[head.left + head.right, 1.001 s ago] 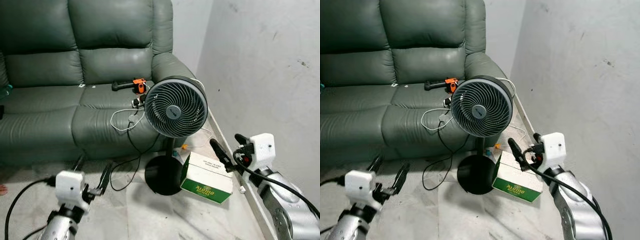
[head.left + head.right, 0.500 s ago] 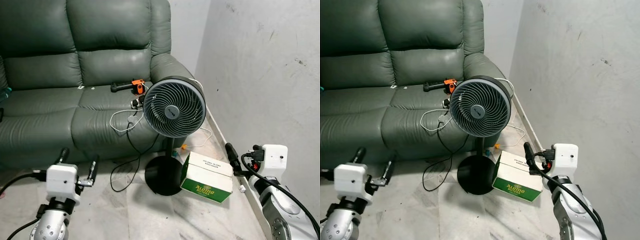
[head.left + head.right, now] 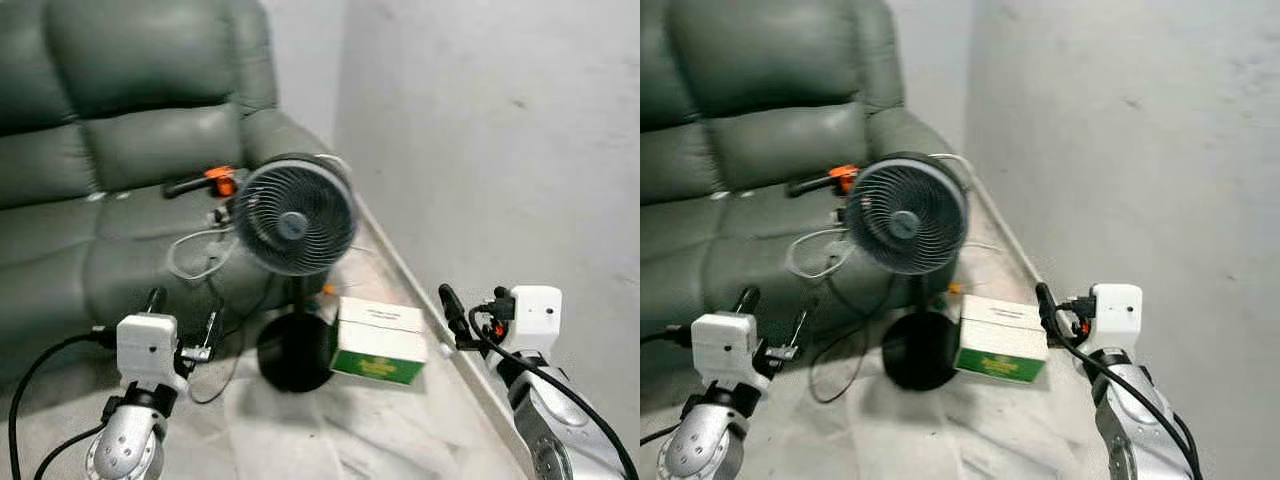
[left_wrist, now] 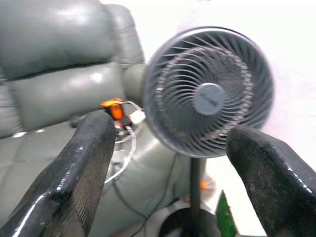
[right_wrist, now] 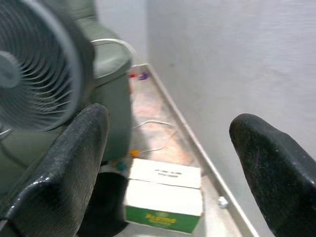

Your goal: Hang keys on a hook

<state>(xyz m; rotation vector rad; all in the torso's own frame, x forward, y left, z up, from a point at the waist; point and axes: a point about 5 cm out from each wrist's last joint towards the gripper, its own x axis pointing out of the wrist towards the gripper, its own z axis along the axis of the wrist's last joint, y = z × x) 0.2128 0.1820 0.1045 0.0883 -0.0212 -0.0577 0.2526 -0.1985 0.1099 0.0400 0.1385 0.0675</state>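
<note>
The green leather sofa [image 3: 110, 150] takes up the far side of the room behind the pedestal fan [image 3: 293, 214], and the bare grey wall [image 3: 500, 130] runs along the fan's right. The fan is the landmark here: it stands on its round black base [image 3: 292, 352] on the floor just in front of the sofa's right armrest, probably set there so that its cable reaches the sofa seat, where a white cord [image 3: 195, 255] loops just behind and to the left of the fan head. A green-and-white carton [image 3: 377, 340] lies on the floor touching or just beside the fan's base on its right, between fan and wall. An orange-and-black tool [image 3: 205, 182] rests on the seat cushion behind the fan.

Both arms are raised in front of the body, a carrying posture suited to walking rather than reaching. The left gripper [image 3: 182, 318] hovers low to the left of the fan with its fingers apart and empty; the right gripper [image 5: 168, 148], to the right of the carton near the wall, is likewise spread with nothing between its fingers.

I can make out no keys and no hook near the fan, so the robot looks to be searching for them, and the task seems barely begun.
</note>
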